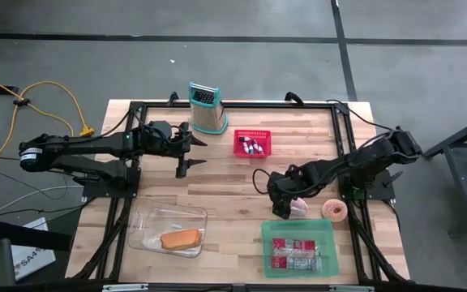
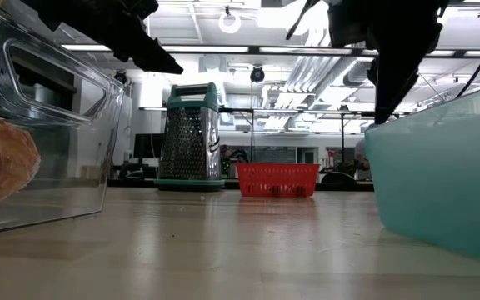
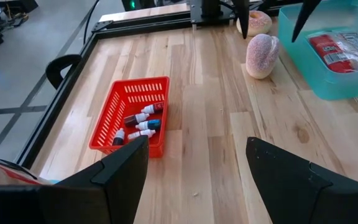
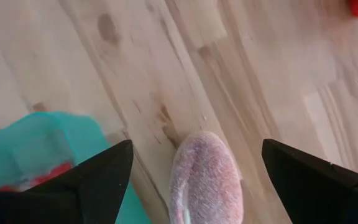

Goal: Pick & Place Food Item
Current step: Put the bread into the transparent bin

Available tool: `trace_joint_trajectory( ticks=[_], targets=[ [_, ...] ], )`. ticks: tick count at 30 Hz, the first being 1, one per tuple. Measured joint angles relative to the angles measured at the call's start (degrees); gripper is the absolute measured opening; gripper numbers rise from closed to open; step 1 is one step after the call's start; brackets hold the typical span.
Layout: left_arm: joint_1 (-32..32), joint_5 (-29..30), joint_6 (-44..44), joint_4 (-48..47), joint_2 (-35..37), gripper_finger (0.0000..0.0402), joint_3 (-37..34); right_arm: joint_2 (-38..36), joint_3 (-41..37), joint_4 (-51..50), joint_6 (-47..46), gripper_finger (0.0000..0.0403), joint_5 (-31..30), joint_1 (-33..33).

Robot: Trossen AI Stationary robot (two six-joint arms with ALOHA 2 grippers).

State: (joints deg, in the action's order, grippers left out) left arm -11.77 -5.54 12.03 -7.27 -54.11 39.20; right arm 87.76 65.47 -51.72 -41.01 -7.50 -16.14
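Pink sprinkled bun right of centre on desk — likely light, soft, slippery film; take gently across middle. Right gripper fingers wide above it; left gripper wide, upper left.

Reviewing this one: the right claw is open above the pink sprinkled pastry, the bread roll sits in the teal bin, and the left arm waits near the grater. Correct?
Not quite. The bread roll sits in the clear container, not the teal bin, which holds red packaged food; the high view shows this. The rest stands: the right claw is open above the pink sprinkled pastry, and the left arm waits near the grater.
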Motion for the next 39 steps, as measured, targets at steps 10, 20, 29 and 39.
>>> trace_joint_trajectory(
  ticks=[10,20,29,39],
  targets=[
    [0.0,0.0,0.0,0.2,0.0,0.0262,0.0,2.9,0.0,-2.1,-1.2,0.0346,0.2,1.5],
    [0.0,0.0,0.0,0.8,0.0,0.0262,0.0,6.8,-0.1,-3.8,0.3,0.0346,0.7,1.5],
    [0.0,0.0,0.0,1.1,0.0,0.0262,0.0,10.0,0.0,-4.0,0.3,0.0346,2.6,1.5],
    [0.0,0.0,0.0,1.1,0.0,0.0262,0.0,10.2,0.0,-4.7,0.7,0.0346,3.4,1.7]
  ],
)
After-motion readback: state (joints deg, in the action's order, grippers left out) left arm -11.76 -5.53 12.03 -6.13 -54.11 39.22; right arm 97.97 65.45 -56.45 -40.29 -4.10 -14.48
